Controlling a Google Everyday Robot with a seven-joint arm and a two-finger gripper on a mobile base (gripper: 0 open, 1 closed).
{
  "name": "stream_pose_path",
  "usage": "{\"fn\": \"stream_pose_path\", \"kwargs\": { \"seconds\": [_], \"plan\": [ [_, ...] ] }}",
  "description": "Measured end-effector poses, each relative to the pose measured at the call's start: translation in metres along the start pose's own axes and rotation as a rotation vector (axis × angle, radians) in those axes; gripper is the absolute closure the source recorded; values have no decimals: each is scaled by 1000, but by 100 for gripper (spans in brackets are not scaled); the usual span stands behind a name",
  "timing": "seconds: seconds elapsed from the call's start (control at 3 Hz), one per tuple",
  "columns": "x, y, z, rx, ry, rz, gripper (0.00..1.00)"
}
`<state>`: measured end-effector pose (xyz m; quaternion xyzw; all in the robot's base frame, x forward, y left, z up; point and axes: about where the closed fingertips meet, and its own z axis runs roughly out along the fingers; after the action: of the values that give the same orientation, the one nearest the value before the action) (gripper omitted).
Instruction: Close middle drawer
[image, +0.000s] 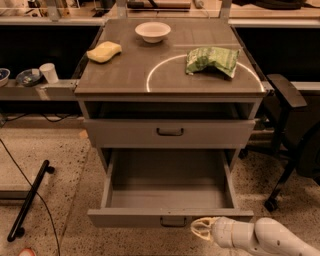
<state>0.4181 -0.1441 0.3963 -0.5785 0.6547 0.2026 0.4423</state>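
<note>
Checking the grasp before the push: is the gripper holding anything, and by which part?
Nothing is held. The gripper sits just before the front of the middle drawer, right of its handle.

One high view looks down on the cabinet (125, 75) — claw (201, 230) lower right.

pulled-out middle drawer (125, 218) front barring the way, hand (199, 229) low before it, right of handle (173, 221), open floor (70, 190) at left
</note>
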Motion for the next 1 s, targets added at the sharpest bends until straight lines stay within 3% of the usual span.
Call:
{"fn": "stream_pose_path", "kwargs": {
  "seconds": [0.33,1.0],
  "plan": [
    [0,-6,23,54,7,29,58],
    [4,-11,42,93,37,49,11]
  ]
}}
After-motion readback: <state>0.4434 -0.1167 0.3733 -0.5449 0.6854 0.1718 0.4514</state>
